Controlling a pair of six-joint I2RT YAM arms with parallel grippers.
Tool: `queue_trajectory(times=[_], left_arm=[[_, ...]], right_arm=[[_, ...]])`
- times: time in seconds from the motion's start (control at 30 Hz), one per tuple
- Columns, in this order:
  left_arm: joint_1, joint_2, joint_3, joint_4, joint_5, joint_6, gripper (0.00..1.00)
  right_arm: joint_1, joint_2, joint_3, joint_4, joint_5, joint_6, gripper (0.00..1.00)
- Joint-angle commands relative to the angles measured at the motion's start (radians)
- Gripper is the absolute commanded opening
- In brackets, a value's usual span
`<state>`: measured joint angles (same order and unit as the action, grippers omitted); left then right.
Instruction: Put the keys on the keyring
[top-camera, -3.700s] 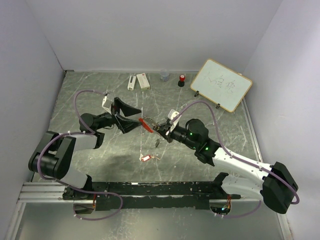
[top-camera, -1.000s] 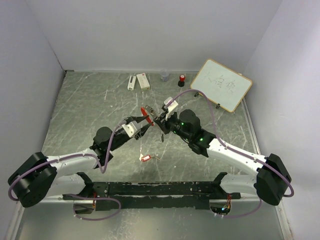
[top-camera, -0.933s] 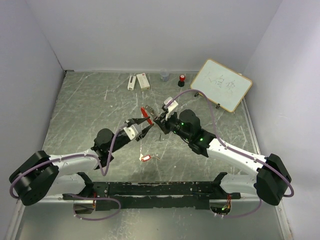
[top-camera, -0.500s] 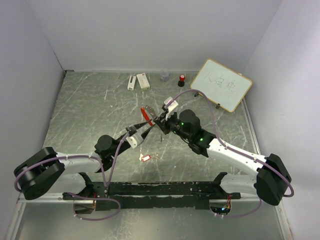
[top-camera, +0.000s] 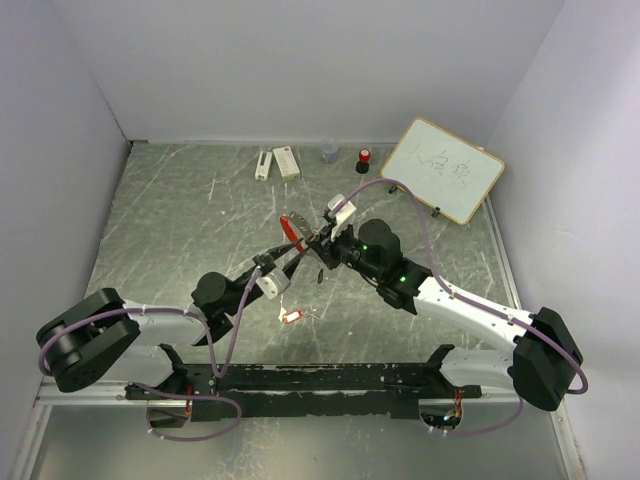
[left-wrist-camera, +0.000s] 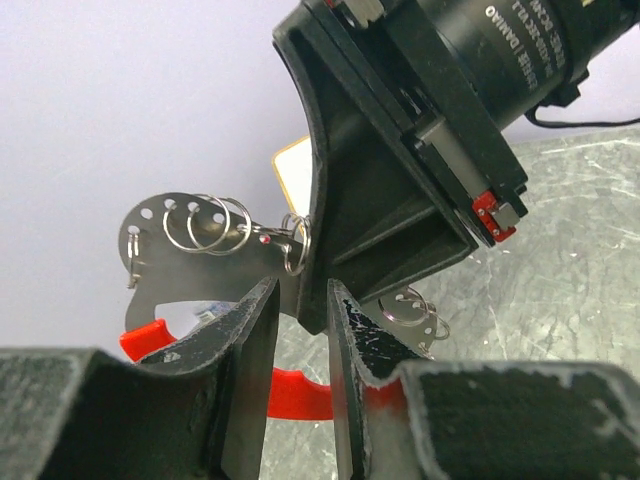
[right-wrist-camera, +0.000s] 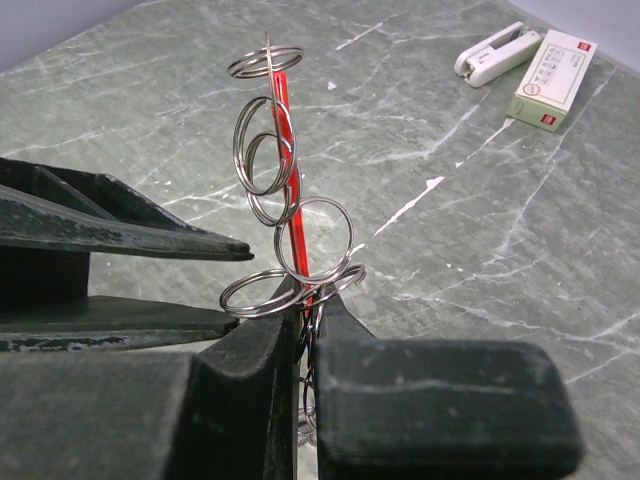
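On the grey-green marbled desk (top-camera: 170, 220), near its middle, the thin silver keyring (right-wrist-camera: 290, 225), with its perforated grey plate and red oblong fob, is held clear of the surface. It is clamped at its base by the closed right end effector (right-wrist-camera: 305, 322). The left end effector (left-wrist-camera: 303, 300) is placed just beside it, fingers narrowly apart, and nothing is seen gripped between them. The small silver key with the red tag (top-camera: 292, 316) is seen lying toward the near edge, well apart from both. A small dark piece (top-camera: 318, 277) is hung under the right end effector; whether it is the black-tagged key cannot be told.

If the left fingers are closed on the loose rings rather than one coil, the keyring may be twisted out of the right grip and dropped. With so little room, the two end effectors may also be knocked together.
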<state>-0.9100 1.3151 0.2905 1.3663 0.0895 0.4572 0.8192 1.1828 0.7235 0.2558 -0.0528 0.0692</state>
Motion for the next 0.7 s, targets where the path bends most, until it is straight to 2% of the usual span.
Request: queue_trajectory(times=[0.0,0.27,0.67], left_arm=[[-0.011,0.022,0.018,0.064,-0.003,0.022,0.36],[-0.013,0.066,0.026,0.133,-0.014,0.028,0.36],[-0.016,0.068,0.031,0.145,-0.020,0.044,0.33]], right_arm=[[-0.002,-0.011,0.017,0.024,-0.022,0.011,0.00],[-0.003,-0.009,0.010,0.031,-0.038,0.017,0.00],[-0.002,-0.007,0.000,0.036,-0.045,0.020,0.00]])
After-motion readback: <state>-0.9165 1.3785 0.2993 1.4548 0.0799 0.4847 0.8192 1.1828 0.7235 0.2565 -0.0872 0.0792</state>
